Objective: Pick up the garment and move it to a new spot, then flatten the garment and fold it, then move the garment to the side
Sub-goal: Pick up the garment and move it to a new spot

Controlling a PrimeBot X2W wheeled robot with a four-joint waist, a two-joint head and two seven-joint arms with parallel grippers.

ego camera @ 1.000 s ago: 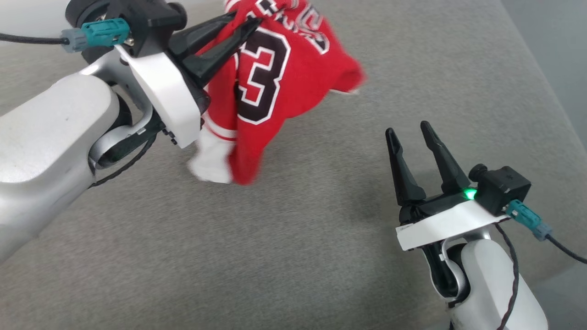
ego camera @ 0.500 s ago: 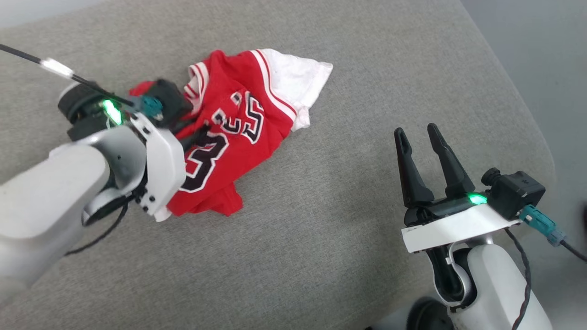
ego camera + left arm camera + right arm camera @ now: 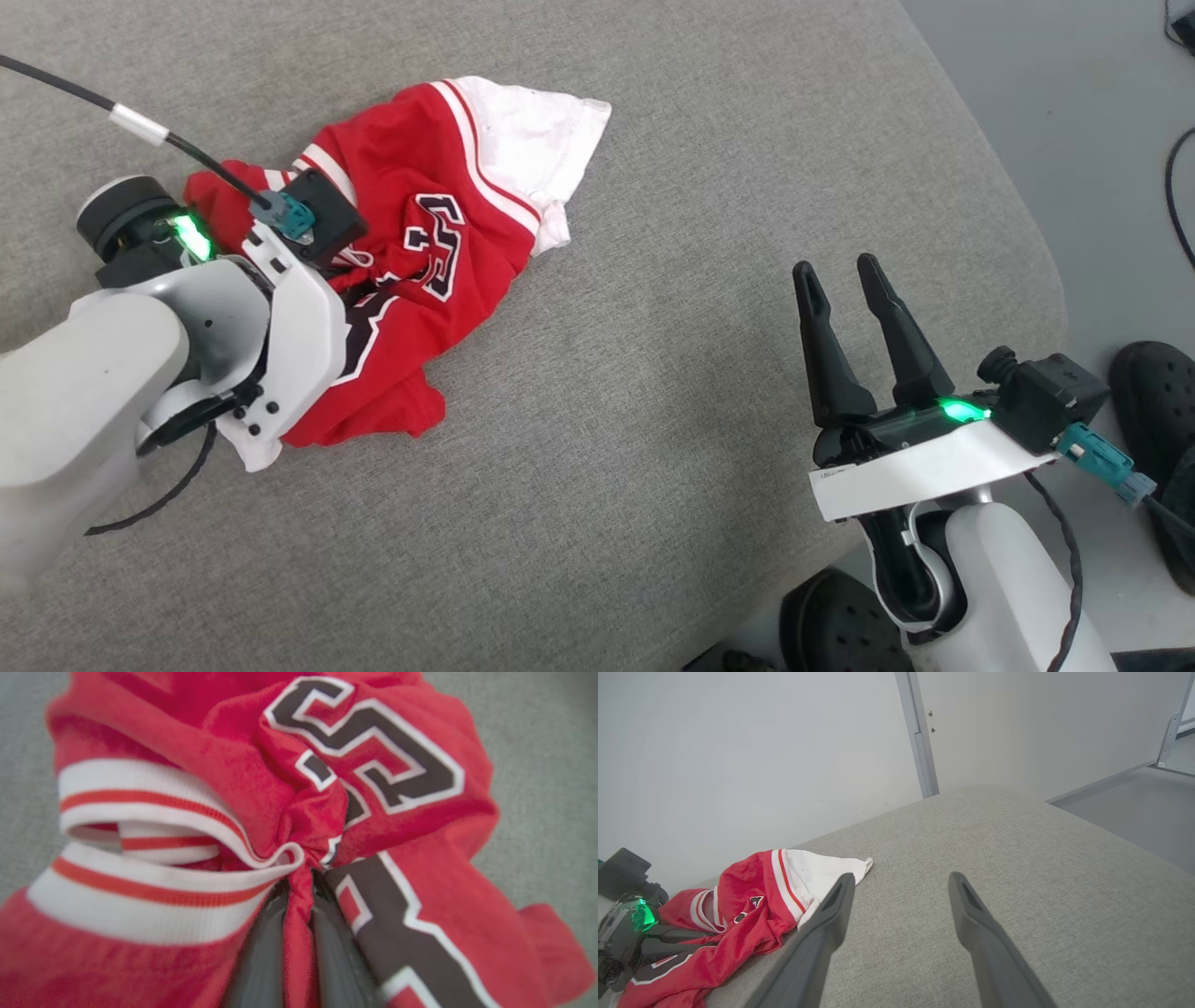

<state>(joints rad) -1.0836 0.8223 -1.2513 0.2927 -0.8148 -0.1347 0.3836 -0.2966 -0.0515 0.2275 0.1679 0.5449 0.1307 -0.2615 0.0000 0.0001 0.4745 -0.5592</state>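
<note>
Lowered since a second ago, garment [image 3: 420,233] is laid crumpled on grey surface [image 3: 653,467] | its fold is pinched by left fingers [image 3: 261,956] | right fingers [image 3: 822,345] are held apart, empty | black shoes [image 3: 1153,392], floor [image 3: 1074,112] alongside

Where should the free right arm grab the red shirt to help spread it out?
Take the white sleeve: it lies flat, sticking out at the far right end of the shirt, away from the bunch pinched in the left jaws. Probably come in low from the right with the open right jaws, onto its hem.
</note>
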